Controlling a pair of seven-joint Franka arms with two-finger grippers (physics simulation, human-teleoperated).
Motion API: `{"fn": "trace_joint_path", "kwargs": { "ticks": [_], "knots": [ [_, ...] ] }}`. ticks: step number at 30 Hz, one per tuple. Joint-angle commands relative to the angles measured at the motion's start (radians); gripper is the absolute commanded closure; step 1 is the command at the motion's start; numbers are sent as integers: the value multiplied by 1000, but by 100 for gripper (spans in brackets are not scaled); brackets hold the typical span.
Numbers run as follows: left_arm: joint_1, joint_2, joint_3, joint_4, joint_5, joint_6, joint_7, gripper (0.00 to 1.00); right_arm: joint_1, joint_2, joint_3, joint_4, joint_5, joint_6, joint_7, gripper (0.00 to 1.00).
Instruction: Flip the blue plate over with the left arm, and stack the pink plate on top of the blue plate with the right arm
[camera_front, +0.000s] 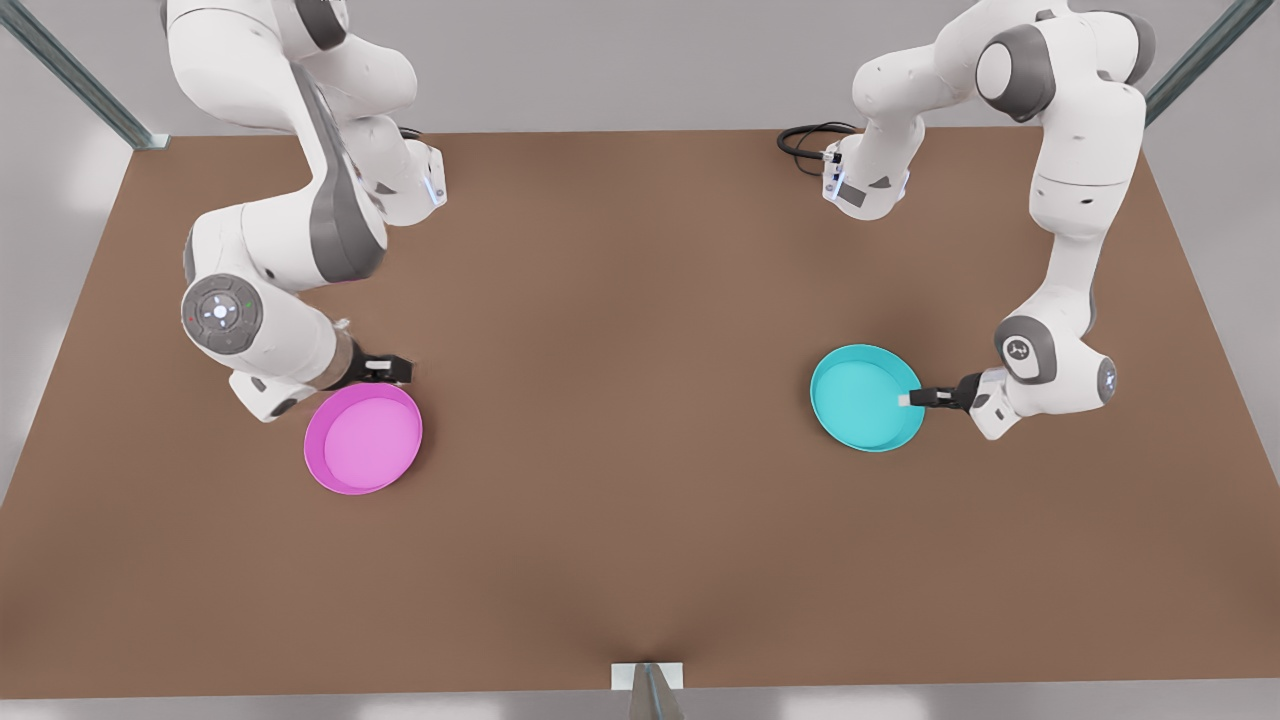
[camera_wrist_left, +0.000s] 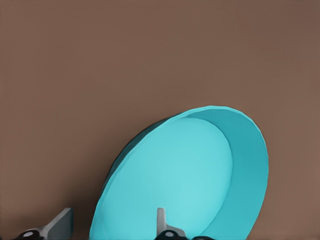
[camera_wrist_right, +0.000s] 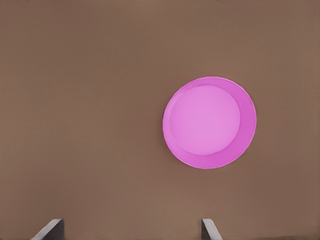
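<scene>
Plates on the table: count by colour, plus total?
Blue plate: 1
Pink plate: 1
Total: 2

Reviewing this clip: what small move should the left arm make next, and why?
Probably close the left hand on the blue plate. In the left wrist view its open fingers appear to straddle the rim, one inside and one outside, and the plate isn't flipped. The right hand waits open by the pink plate.
</scene>
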Motion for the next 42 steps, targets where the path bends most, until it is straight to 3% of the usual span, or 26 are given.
{"fn": "trace_joint_path", "kwargs": {
  "ticks": [1, 20, 23, 29, 35, 39, 42],
  "knots": [
    [1, 0, 0, -1, 0, 0, 0, 38, 4, 2, 0, 3, 0, 1, -1, 0],
    [12, 23, 0, 1, 0, 0, -1, 55, 90, 45, 8, 12, -1, 3, 18, 0],
    [12, 28, 0, 1, -1, 0, -1, 55, 168, 34, 72, 3, 22, -50, 87, 0],
    [12, 35, 0, 1, -1, 2, -1, 60, 210, 43, 72, 6, 20, -43, 125, 0],
    [12, 38, 0, 7, -1, 2, -1, 63, 185, 49, 62, 17, 17, -8, 118, 0],
    [12, 44, 0, 7, 0, 5, 2, 64, 44, 45, 66, 81, 22, -39, 84, 0],
    [12, 46, 0, 9, 0, 5, 2, 66, 67, 51, 69, 81, 14, 24, 93, 0]
  ]
}}
